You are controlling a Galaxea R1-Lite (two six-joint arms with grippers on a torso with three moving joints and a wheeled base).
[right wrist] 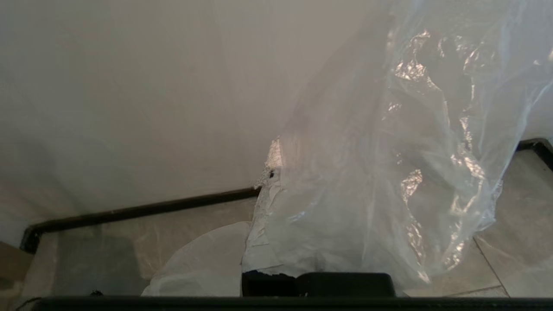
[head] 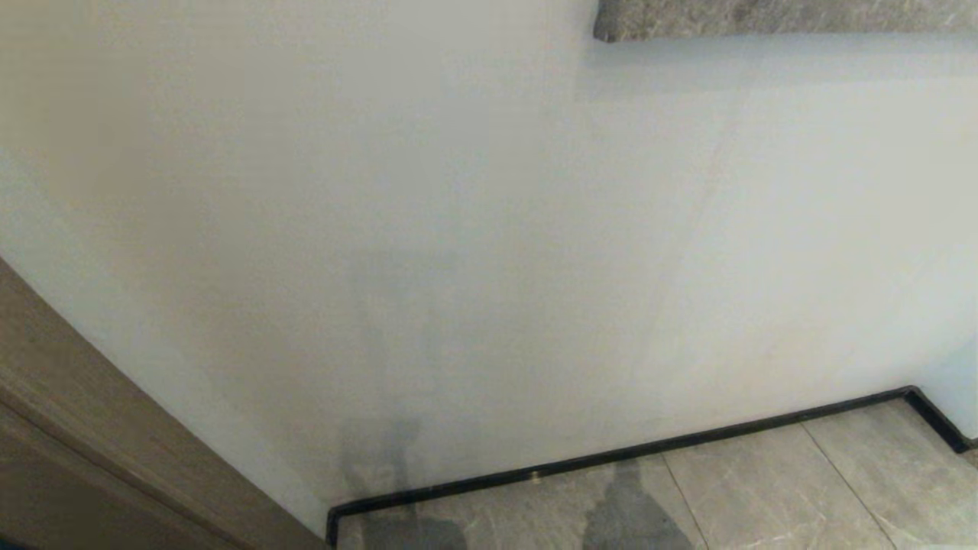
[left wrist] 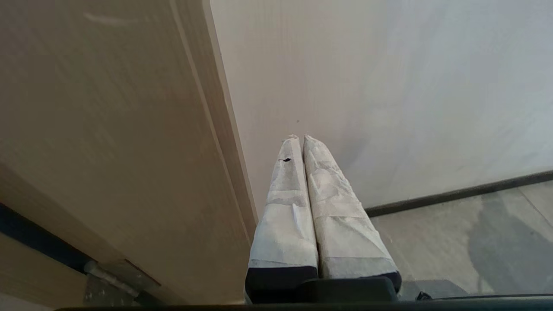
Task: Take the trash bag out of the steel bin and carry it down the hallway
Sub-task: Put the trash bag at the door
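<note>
Facing a plain white wall [head: 489, 229]; neither arm shows in the head view. Black baseboard [head: 611, 458] runs along the lower right of that frame, above glossy grey-beige marbled floor tiles [head: 764, 496]. Brown wooden door frame [head: 92, 451] crosses the lower left corner; a grey stone ledge [head: 779, 19] sits at upper right.

Left gripper [left wrist: 301, 137]: white-taped fingers [left wrist: 285, 207] pressed together, holding nothing, pointing at the wall beside a pale wood door [left wrist: 108, 129].

Right gripper [right wrist: 276, 147]: one white-taped finger [right wrist: 265, 203] visible, the rest veiled. Fingers closed, clamped on the clear, crinkly thin plastic trash bag [right wrist: 389, 164]. Bag drapes over the gripper, filling the centre and right of the right wrist frame, above the tiles. Contents: cannot tell; only folds and glare visible through the film.
</note>
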